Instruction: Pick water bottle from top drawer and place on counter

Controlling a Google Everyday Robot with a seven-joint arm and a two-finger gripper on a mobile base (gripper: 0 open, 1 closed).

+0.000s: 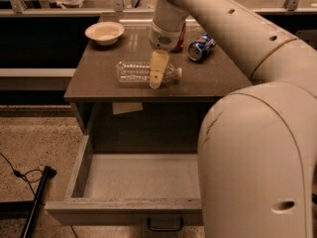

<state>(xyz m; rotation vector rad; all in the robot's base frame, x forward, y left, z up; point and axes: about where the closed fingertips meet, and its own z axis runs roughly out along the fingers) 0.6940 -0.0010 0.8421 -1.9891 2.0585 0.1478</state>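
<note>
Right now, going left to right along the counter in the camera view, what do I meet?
White bowl → water bottle → blue can. The gripper is over the bottle's cap end, so it is left unordered.

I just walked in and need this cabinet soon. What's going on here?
The robot's arm reaches over the counter, its gripper down at a water bottle lying on its side there. The top drawer below stands pulled open, no bottle visible inside. A white bowl and a blue soda can also sit on the counter.
</note>
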